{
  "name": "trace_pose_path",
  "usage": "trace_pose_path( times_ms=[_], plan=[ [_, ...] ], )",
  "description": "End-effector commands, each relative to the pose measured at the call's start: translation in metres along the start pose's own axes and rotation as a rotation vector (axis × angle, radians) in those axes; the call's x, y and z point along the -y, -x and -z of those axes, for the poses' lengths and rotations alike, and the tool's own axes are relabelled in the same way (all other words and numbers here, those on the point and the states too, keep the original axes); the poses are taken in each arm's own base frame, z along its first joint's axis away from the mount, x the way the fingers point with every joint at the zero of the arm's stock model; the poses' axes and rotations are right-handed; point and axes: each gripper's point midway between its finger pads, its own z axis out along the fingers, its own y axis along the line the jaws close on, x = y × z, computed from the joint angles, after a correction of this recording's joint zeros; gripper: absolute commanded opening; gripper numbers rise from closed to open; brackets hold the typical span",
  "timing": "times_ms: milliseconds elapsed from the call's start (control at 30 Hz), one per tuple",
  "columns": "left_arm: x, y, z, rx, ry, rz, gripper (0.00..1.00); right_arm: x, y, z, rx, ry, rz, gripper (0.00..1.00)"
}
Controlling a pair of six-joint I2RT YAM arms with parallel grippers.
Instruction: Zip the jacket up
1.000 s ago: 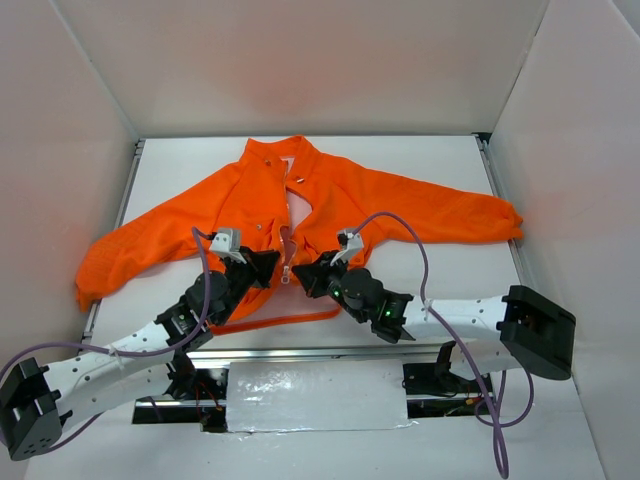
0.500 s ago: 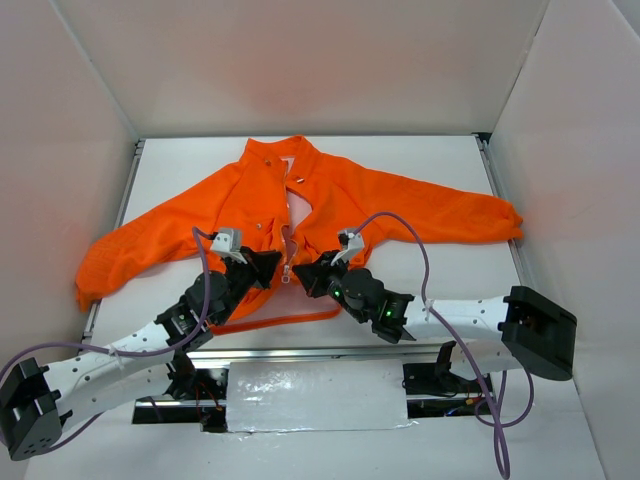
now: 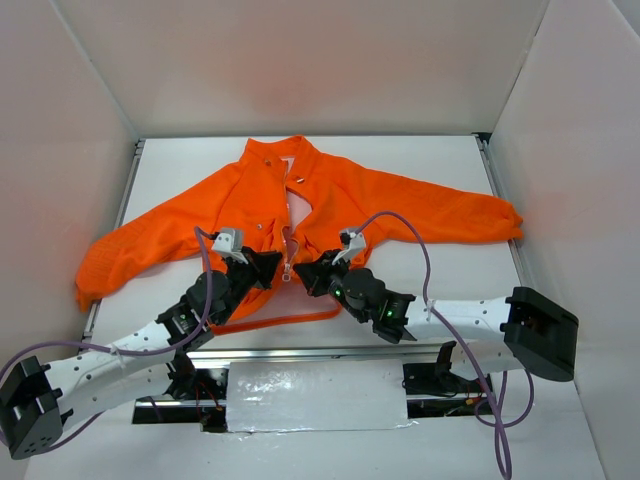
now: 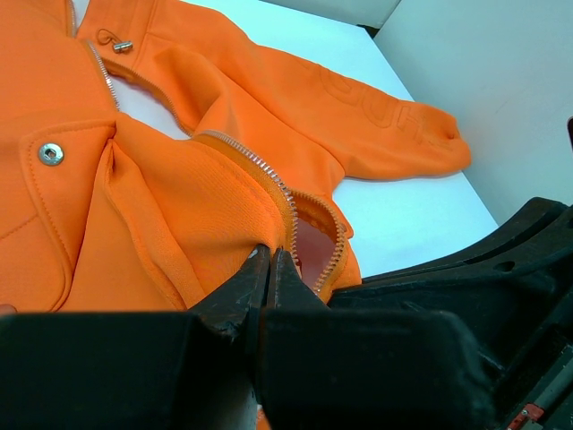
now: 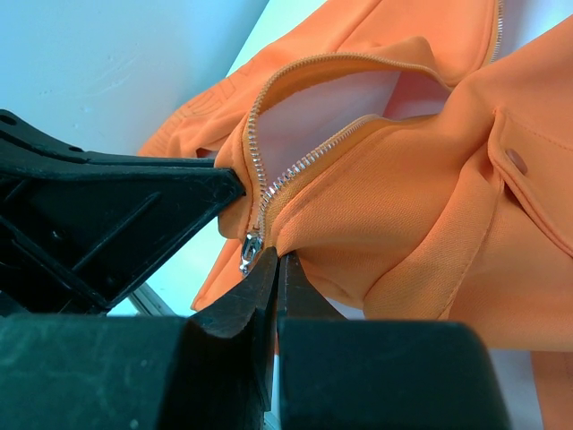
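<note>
From above, the jacket [image 3: 330, 200] is lying spread out, front up, across the white table [image 3: 450, 275]. Its collar is pointing toward the far wall and its sleeves are reaching out to either side. The zipper [image 3: 288, 250] is running down the middle, gaping near the collar. The left gripper [image 3: 270, 266] and the right gripper [image 3: 305, 272] are meeting low on the front, one on each side of the zipper and close together. From here both are looking closed, though what they are pinching is hard to make out.

In the left wrist view, the left gripper's fingers [image 4: 240, 297] are pressing together on the orange edge of the jacket, just beside the zipper teeth. Pale pink lining [image 4: 309, 249] is peeking out right next to the fingertips. A metal snap button [image 4: 51, 154] is sitting on the front at the left. One sleeve [image 4: 385, 125] is stretching away over the table toward the upper right. The black body of the right gripper is filling the lower right corner.

In the right wrist view, the right gripper's fingers are clamping together on a fold of orange cloth at the zipper's lower end. The silver slider [image 5: 249, 253] is hanging just left of the fingertips. Above it, the two rows of teeth are spreading apart around the lining. The left gripper's black body is filling the left side, with its tip touching the jacket's edge by the zipper.
</note>
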Motion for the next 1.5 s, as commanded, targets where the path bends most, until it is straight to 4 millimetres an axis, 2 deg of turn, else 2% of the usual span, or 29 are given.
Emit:
trace_pose_path(
  times_ms=[0, 167, 800, 1467],
  plan=[
    [0.017, 0.027, -0.002, 0.089, -0.046, 0.037, 0.00, -0.019, 0.018, 0.004, 0.054, 0.062, -0.029, 0.00],
    [0.019, 0.028, -0.002, 0.090, -0.059, 0.033, 0.00, -0.017, 0.017, 0.003, 0.049, 0.054, -0.030, 0.00],
    [0.026, 0.022, 0.001, 0.072, -0.112, 0.035, 0.00, -0.012, 0.032, -0.002, 0.085, 0.028, -0.024, 0.00],
    [0.018, 0.022, 0.005, 0.081, -0.091, 0.011, 0.00, -0.013, 0.035, -0.004, 0.057, -0.003, -0.047, 0.00]
  ],
)
